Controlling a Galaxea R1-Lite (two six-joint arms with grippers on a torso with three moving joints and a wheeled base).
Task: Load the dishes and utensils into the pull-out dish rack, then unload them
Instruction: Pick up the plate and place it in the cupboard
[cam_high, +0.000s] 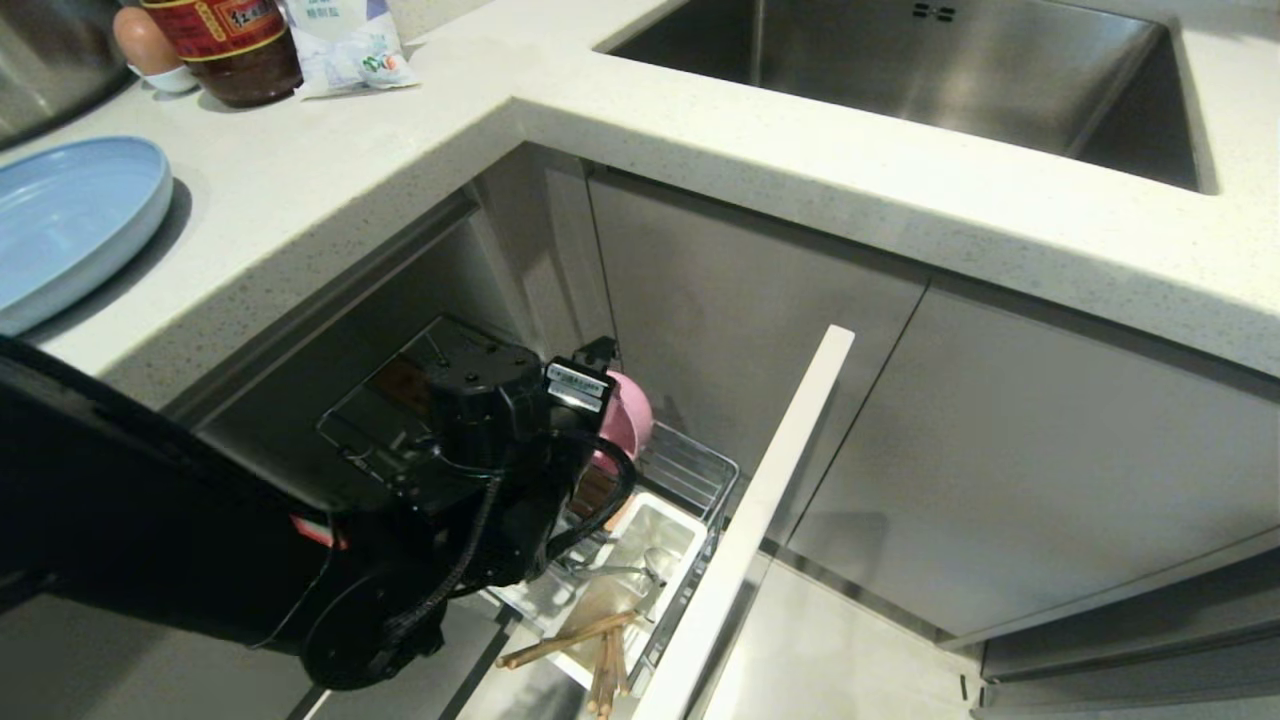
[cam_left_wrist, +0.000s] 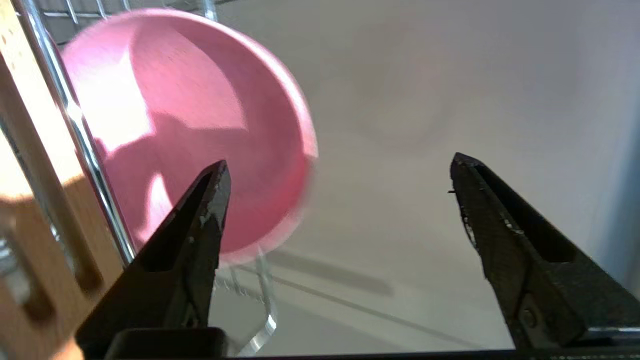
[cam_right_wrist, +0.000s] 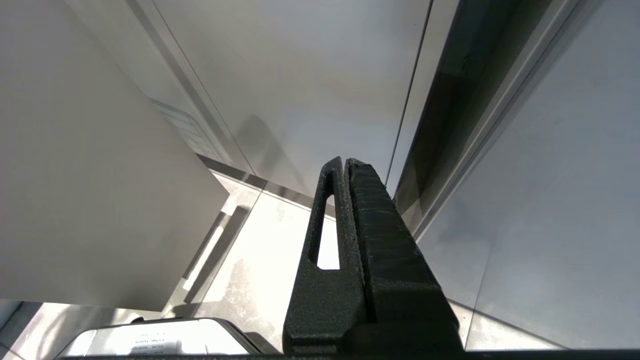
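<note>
The pink bowl (cam_left_wrist: 190, 125) stands on its edge in the pull-out dish rack (cam_high: 700, 465), against a chrome wire (cam_left_wrist: 85, 150) beside the wooden strip (cam_left_wrist: 30, 200). My left gripper (cam_left_wrist: 339, 161) is open just off the bowl's rim, with nothing between its fingers. In the head view my left arm (cam_high: 480, 400) covers most of the bowl (cam_high: 630, 415). The chopsticks (cam_high: 570, 640) and a silver spoon and fork (cam_high: 625, 572) lie in the white caddy (cam_high: 655, 525). The light-blue plate (cam_high: 70, 220) sits on the counter at far left. My right gripper (cam_right_wrist: 345, 161) is shut and empty, parked over the floor.
The rack's white front panel (cam_high: 760, 520) juts out from the grey cabinet. The steel sink (cam_high: 900, 70) is set in the counter at the back right. A dark sauce bottle (cam_high: 235, 45), a white packet (cam_high: 345, 45) and an egg (cam_high: 145, 40) stand at the back left.
</note>
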